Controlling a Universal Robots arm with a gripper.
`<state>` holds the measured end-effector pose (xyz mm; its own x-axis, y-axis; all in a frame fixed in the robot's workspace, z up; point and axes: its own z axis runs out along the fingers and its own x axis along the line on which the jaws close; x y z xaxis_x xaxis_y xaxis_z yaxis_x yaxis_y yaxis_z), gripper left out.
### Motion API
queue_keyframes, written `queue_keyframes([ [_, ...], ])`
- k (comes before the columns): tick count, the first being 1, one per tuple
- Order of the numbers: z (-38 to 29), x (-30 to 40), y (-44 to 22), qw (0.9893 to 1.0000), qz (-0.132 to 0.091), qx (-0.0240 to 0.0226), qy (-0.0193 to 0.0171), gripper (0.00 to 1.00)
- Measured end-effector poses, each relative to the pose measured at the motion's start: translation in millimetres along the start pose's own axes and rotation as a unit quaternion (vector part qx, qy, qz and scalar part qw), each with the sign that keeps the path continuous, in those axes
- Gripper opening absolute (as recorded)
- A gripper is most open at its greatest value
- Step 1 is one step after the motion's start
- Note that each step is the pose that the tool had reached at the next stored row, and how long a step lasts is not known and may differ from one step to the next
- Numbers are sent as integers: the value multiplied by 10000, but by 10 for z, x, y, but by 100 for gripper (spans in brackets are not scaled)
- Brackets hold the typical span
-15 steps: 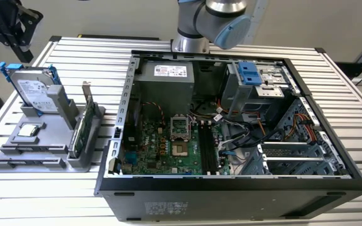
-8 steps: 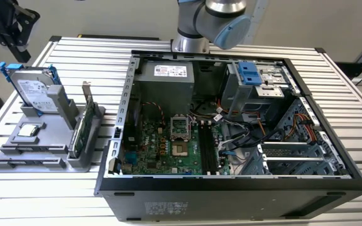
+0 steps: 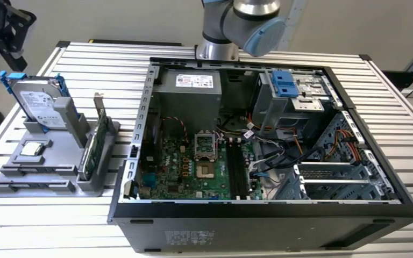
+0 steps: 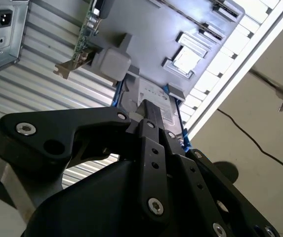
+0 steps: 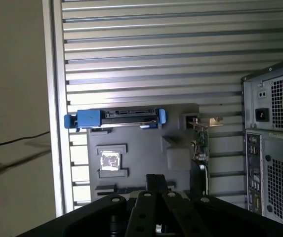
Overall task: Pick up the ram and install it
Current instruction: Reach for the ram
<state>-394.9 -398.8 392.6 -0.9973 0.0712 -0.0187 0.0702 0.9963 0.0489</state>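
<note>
**Entry: ram install, early stage by appearance.**
- Gripper: fingers together with nothing between them, hanging well above the tray in the first wrist view.
- Ram: place cannot be told. The tray's long slots and the memory slots on the board both read dark.
- Judged: pick-up and seating are both left to do.
- Surroundings: a drive with blue rails and a green card both stand upright on the tray. A square chip lies flat near the drive. The open case sits just beside the tray on the slatted table.
- Obstructions: loose cables run close beside the memory slots, and the drive and card crowd the tray.
</note>
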Motion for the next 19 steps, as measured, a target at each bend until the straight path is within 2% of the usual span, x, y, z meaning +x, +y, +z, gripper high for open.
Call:
queue_keyframes([
  [7,-1,66,-5,10000,0,0,0,0],
  [19,-3,68,-29,10000,0,0,0,0],
])
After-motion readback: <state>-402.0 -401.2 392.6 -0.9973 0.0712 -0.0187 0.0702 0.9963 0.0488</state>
